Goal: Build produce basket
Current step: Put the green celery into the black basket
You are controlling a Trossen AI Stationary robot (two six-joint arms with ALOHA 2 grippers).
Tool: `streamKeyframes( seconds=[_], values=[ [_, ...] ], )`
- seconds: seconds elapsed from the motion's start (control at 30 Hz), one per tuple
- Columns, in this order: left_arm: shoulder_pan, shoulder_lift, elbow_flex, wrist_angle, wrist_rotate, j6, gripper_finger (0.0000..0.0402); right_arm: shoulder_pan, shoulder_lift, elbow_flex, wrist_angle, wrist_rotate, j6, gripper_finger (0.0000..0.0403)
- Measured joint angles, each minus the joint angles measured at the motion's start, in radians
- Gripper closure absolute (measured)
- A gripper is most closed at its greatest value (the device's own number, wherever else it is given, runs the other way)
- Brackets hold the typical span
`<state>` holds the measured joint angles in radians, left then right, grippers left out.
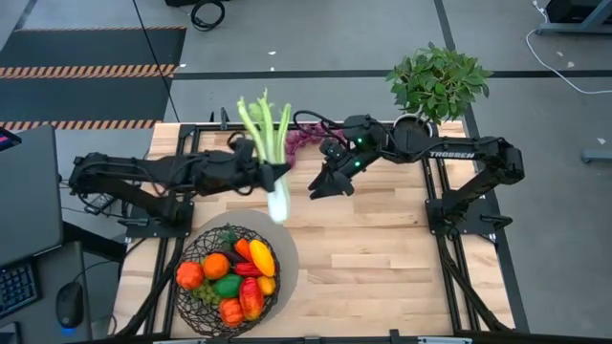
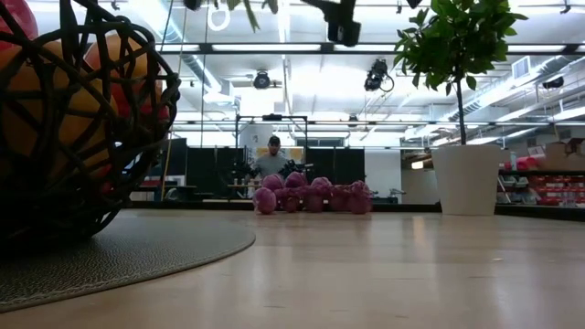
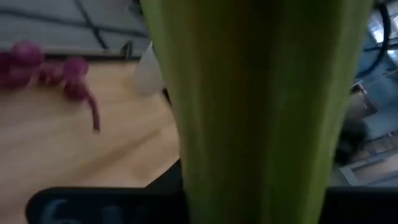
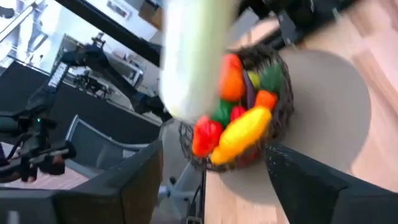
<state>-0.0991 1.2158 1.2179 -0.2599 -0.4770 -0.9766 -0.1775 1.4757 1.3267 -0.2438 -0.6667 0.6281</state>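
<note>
The left gripper (image 1: 268,175), clamped on the long green celery stalk (image 1: 266,134), holds it beyond the dark wire-mesh basket (image 1: 196,298), into which it must next lower it, while the right gripper (image 1: 323,183) hangs spread apart nearby.

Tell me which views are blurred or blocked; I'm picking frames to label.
Left wrist view: celery fills the frame, blurred. Right wrist view: motion-smeared, basket soft. Low view: basket looms close; bright ceiling lights. High view: sharp.
</note>
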Motion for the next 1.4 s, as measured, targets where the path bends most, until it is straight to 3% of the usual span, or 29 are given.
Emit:
streamKeyframes(
  seconds=[0.4, 0.77, 1.0, 1.13, 1.4],
  values=[
    [-0.291, -0.04, 0.0, -0.291, 0.019, -0.291, 0.0328, -0.043, 0.0, 0.0, -0.073, -0.074, -0.059, 0.0114],
    [-0.632, -0.039, 0.0, -0.697, 0.13, -0.718, 0.0312, -0.066, 0.0, 0.0, -0.073, -0.092, -0.083, 0.0114],
    [-0.709, -0.021, 0.0, -0.707, 0.123, -0.579, 0.0268, -0.076, 0.0, 0.0, -0.073, -0.082, -0.085, 0.0114],
    [-0.708, 0.018, 0.0, -0.707, 0.13, -0.504, 0.0221, -0.075, 0.001, 0.0, -0.073, -0.07, -0.08, 0.0115],
    [-0.708, 0.097, 0.0, -0.688, 0.184, -0.497, 0.0128, -0.066, 0.001, 0.0, -0.073, -0.067, -0.047, 0.0115]
  ],
)
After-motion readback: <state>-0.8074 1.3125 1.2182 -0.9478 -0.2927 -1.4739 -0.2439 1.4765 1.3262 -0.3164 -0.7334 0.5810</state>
